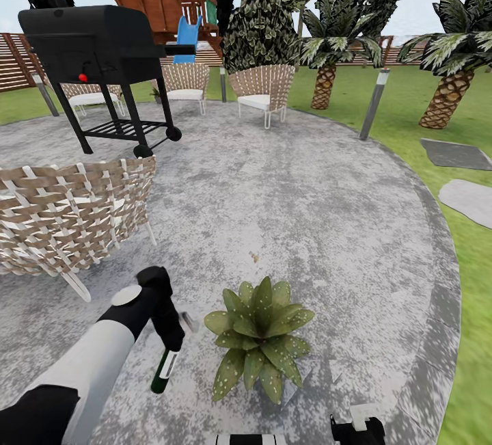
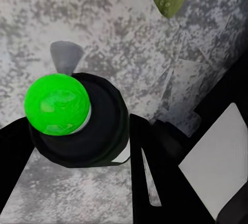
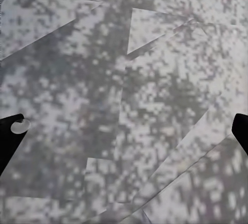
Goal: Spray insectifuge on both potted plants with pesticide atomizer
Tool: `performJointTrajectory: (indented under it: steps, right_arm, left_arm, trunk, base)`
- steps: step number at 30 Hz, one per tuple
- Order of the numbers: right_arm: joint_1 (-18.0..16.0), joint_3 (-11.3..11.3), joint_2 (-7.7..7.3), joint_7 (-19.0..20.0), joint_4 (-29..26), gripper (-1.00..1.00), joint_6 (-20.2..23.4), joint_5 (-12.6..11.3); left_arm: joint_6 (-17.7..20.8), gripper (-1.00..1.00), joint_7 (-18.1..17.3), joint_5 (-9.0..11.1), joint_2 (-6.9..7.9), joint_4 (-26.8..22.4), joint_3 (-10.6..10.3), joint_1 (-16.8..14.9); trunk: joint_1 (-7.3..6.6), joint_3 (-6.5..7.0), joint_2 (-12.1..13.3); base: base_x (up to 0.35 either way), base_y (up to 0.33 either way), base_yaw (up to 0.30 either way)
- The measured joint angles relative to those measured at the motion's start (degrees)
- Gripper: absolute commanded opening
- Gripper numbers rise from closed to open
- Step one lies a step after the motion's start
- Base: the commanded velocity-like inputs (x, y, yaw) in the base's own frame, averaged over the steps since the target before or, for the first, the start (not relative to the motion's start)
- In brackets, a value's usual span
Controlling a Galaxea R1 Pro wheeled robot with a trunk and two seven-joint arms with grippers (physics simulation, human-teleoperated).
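Atomizer x1 (left gripper holding), plant x1.

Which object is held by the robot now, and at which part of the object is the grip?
The left gripper holds the pesticide atomizer near its upper end, below the trigger head, and the bottle hangs down. The right gripper is open and holds nothing.

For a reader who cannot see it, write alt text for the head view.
The left gripper holds the pesticide atomizer beside a speckled potted plant on the stone patio; a wicker chair and black grill stand behind.
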Motion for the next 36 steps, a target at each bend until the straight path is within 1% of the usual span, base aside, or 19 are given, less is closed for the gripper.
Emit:
performJointTrajectory:
  steps: [3, 7, 9, 10, 12, 17, 20, 23, 29, 33, 36]
  right_arm:
    - [0.0, 0.0, 0.00, 0.0, 0.0, 1.00, 0.0, 0.0]
    - [0.0, 0.0, 0.01, 0.0, 0.0, 1.00, 0.0, 0.0]
    - [0.0, 0.0, 0.01, 0.0, 0.0, 1.00, 0.0, 0.0]
    - [0.0, 0.0, 0.00, 0.0, 0.0, 1.00, 0.0, 0.0]
    - [0.0, 0.0, 0.00, 0.0, 0.0, 1.00, 0.0, 0.0]
    - [0.0, 0.0, 0.00, 0.0, 0.0, 1.00, 0.0, 0.0]
    - [0.0, 0.0, 0.00, 0.0, 0.0, 1.00, 0.0, 0.0]
    - [0.0, 0.0, 0.00, 0.0, 0.0, 1.00, 0.0, 0.0]
    - [0.0, 0.0, 0.00, 0.0, 0.0, 1.00, -0.1, 0.0]
    - [0.0, 0.0, -0.05, 0.0, 0.0, 1.00, -0.1, 0.0]
    - [0.0, 0.0, -0.01, 0.0, 0.0, 1.00, -0.1, 0.0]
  left_arm:
    - [0.0, -1.00, 0.0, -0.2, -0.22, -0.5, -0.3, 0.0]
    - [-0.1, -1.00, 0.0, -0.5, -0.17, -0.6, -0.4, 0.0]
    - [0.0, -1.00, 1.8, -0.8, -0.14, -0.9, -0.3, -0.1]
    - [0.0, -1.00, 3.5, -0.9, -0.11, -1.0, -0.3, -0.1]
    - [0.1, -1.00, 5.4, -1.0, -0.06, -1.1, -0.4, -0.1]
    - [0.3, -1.00, 7.4, -0.9, -0.22, -1.2, -0.3, 0.2]
    - [0.5, -1.00, 10.3, -0.5, -0.26, -1.2, 0.1, 0.3]
    - [0.5, -1.00, 11.6, -0.3, -0.23, -1.1, 0.2, 0.4]
    - [0.6, -1.00, 11.9, -0.1, -0.27, -1.0, 0.2, 0.6]
    - [0.6, -1.00, 11.9, 0.0, -0.27, -1.2, 0.4, 0.6]
    - [0.7, -1.00, 11.9, 0.0, -0.27, -1.3, 0.4, 0.5]
  trunk:
    - [0.00, 0.00, 0.0]
    - [-0.01, 0.00, 0.0]
    - [0.00, 0.00, 0.0]
    - [0.00, 0.00, 0.0]
    - [0.00, 0.00, 0.0]
    - [0.00, 0.00, 0.0]
    - [0.00, 0.00, 0.0]
    - [0.00, 0.00, 0.0]
    - [0.00, 0.00, 0.0]
    - [0.00, 0.00, 0.0]
    - [0.00, 0.00, 0.0]
  base:
    - [0.002, 0.000, 0.072]
    - [0.084, 0.000, 0.229]
    - [0.036, 0.000, 0.118]
    - [0.016, 0.000, 0.051]
    - [0.008, 0.000, 0.025]
    - [0.001, 0.000, 0.003]
    - [0.000, 0.000, 0.000]
    - [0.000, 0.000, 0.000]
    - [0.000, 0.000, 0.022]
    - [0.000, -0.005, 0.225]
    - [0.000, -0.148, 0.168]
